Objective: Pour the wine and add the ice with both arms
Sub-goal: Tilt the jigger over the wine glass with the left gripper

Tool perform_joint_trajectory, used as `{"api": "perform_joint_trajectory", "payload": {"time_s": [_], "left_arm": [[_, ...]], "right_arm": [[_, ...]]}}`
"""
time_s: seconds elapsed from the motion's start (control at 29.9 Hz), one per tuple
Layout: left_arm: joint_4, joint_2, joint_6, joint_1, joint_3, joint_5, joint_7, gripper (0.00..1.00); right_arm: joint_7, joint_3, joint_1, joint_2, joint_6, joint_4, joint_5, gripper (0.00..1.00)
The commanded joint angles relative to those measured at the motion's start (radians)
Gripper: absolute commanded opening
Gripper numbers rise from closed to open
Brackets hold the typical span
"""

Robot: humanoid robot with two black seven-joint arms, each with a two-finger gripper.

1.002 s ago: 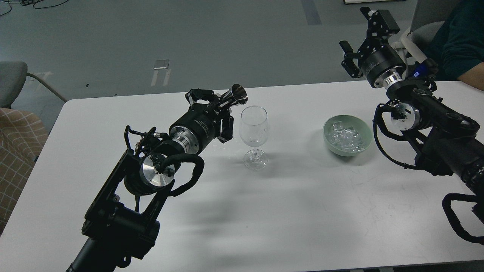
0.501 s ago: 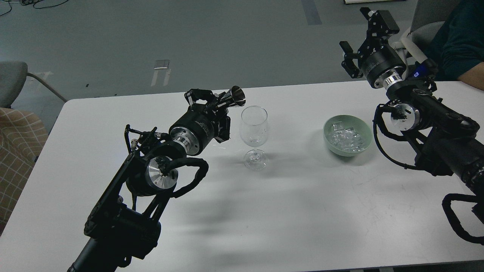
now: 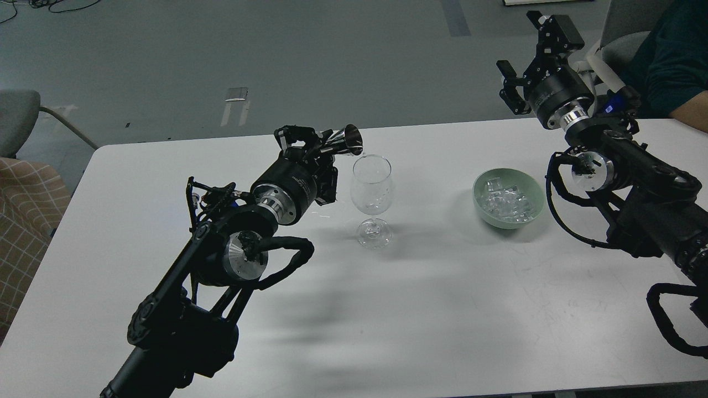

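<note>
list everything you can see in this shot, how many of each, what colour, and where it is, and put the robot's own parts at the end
Clear stemmed wine glass: one, colourless, table centre.
Shiny metal cone-shaped jigger: one, silver, tilted at the glass rim, held by the left gripper.
Pale green round bowl: one, right of the glass.
Small clear ice cubes: many, colourless, piled in the bowl.
White rectangular table: one, under everything.
Grey chairs: two, one far left, one top right.
Person in dark teal sleeve: one, top right corner.
Left gripper: black, shut on the jigger.
Right gripper: black, open, raised beyond the bowl.
</note>
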Motion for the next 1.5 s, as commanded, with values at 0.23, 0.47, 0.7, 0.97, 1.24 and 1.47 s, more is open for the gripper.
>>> {"api": "perform_joint_trajectory", "payload": {"time_s": [0.23, 0.47, 0.7, 0.97, 1.24, 1.47], "left_arm": [[0.0, 0.0, 0.0, -0.002, 0.033, 0.103, -0.01, 0.06], [0.0, 0.0, 0.002, 0.0, 0.033, 0.159, -0.017, 0.06], [0.0, 0.0, 0.0, 0.001, 0.061, 0.196, -0.029, 0.07], [0.0, 0.0, 0.0, 0.0, 0.071, 0.239, -0.033, 0.07], [0.0, 0.0, -0.001, 0.0, 0.099, 0.302, -0.035, 0.08], [0.0, 0.0, -0.001, 0.001, 0.131, 0.386, -0.035, 0.08]], "right_arm": [[0.0, 0.0, 0.002, 0.006, 0.0, 0.0, 0.0, 1.0], [0.0, 0.0, 0.002, 0.006, 0.0, 0.002, 0.0, 1.0], [0.0, 0.0, 0.002, 0.006, 0.0, 0.0, 0.0, 1.0], [-0.002, 0.0, 0.006, 0.008, 0.0, 0.0, 0.0, 1.0], [-0.002, 0.0, 0.006, 0.009, -0.002, -0.001, 0.0, 1.0], [-0.002, 0.0, 0.009, 0.014, -0.005, -0.001, 0.0, 1.0]]}}
